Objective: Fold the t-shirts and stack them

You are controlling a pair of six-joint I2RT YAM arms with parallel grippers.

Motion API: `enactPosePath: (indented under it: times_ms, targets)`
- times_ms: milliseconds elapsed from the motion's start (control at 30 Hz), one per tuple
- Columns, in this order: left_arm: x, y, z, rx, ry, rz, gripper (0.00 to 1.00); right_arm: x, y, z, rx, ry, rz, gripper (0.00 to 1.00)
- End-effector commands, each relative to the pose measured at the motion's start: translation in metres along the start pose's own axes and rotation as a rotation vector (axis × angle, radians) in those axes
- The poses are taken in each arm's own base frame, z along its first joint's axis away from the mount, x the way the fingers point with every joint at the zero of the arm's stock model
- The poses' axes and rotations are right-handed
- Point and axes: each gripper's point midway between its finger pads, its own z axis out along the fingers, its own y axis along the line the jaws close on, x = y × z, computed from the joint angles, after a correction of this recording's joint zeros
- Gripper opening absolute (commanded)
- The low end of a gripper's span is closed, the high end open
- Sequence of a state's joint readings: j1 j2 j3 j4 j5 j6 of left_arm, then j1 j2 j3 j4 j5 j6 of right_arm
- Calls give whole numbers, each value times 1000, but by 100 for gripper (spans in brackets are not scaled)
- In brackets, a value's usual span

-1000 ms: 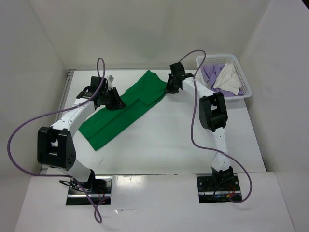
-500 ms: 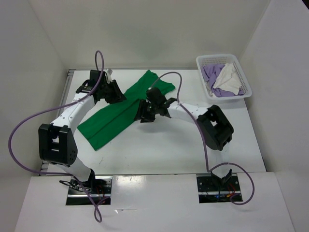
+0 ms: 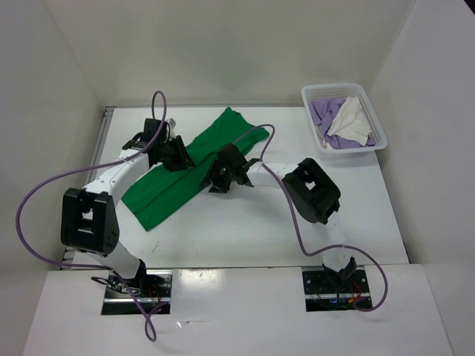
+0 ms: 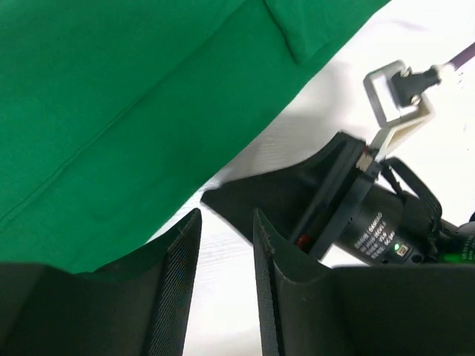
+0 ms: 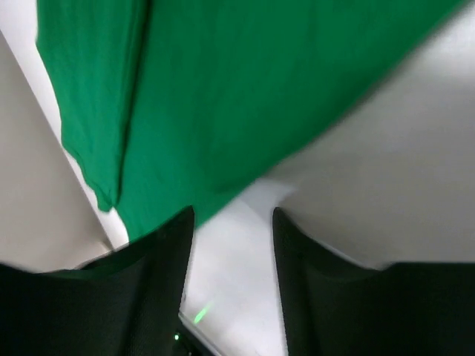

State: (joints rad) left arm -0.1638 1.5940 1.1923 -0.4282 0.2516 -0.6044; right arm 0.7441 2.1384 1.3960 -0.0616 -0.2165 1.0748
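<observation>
The bright green t-shirt [image 3: 178, 178] lies folded lengthwise as a long diagonal strip on the white table. My left gripper [image 3: 181, 158] is open and empty over its far edge near the middle; in the left wrist view [image 4: 226, 222] bare table shows between the fingers and the green cloth [image 4: 133, 111] lies beyond. My right gripper [image 3: 216, 180] is open and empty at the shirt's near edge; in the right wrist view [image 5: 232, 219] the green cloth [image 5: 245, 89] lies just beyond its tips. The lavender t-shirt [image 3: 324, 115] and the cream-white t-shirt [image 3: 352, 122] lie crumpled in the basket.
A white mesh basket [image 3: 378, 133] stands at the far right corner of the table. White walls enclose the table on the left, back and right. The right arm's wrist [image 4: 378, 222] shows close by in the left wrist view.
My right arm has swung from the far side near the basket down and left to the near edge of the green shirt. My left gripper has shifted only slightly.
</observation>
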Motion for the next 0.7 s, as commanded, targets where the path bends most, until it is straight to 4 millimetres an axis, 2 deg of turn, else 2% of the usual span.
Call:
enactPosePath:
  times_ms: [0, 67, 100, 167, 200, 233, 300, 333, 367, 400, 433, 467, 533, 567, 600, 667]
  targets:
    - [-19, -16, -14, 10, -88, 64, 42, -17, -7, 21, 51, -93, 35, 46]
    - [-16, -25, -15, 15, -84, 91, 43, -23, -7, 26, 61, -95, 43, 37]
    - [-23, -27, -18, 12, -104, 107, 43, -25, -12, 29, 78, -109, 44, 28]
    - [-25, -25, -17, 1, -104, 114, 43, -31, -9, 25, 80, -132, 27, 17]
    - [-23, -23, -13, -5, -95, 112, 43, -29, -15, 25, 101, -122, 4, 13]
    - [-30, -27, -13, 1, -104, 114, 44, -38, -17, 20, 107, -132, 7, 6]
    - [-32, -26, -6, -4, -96, 122, 44, -40, -21, 4, 98, -120, -18, 2]
    - [-37, -30, -9, 2, -108, 125, 44, -41, -43, -4, 131, -120, -17, 1]
    - [-35, -27, -4, -5, -95, 121, 46, -46, -37, -22, 108, -130, -37, 1]
    - [-35, -26, 1, -9, -88, 120, 46, -37, -57, -32, 140, -93, -79, 1]
    - [-37, -24, 4, -16, -94, 120, 46, -37, -66, -41, 153, -81, -99, 1]
    - [-39, -25, 6, -16, -94, 120, 46, -40, -83, -54, 191, -61, -101, 1]
    - [-42, -24, 16, -20, -88, 127, 47, -35, -101, -79, 212, -15, -156, 1]
    - [-43, -23, 20, -23, -82, 126, 47, -42, -115, -90, 235, -15, -142, 1]
    - [-38, -24, 30, -27, -60, 130, 47, -37, -128, -103, 256, 10, -139, 1]
    - [-46, -26, 37, -18, -75, 134, 47, -37, -142, -113, 265, 48, -170, 1]
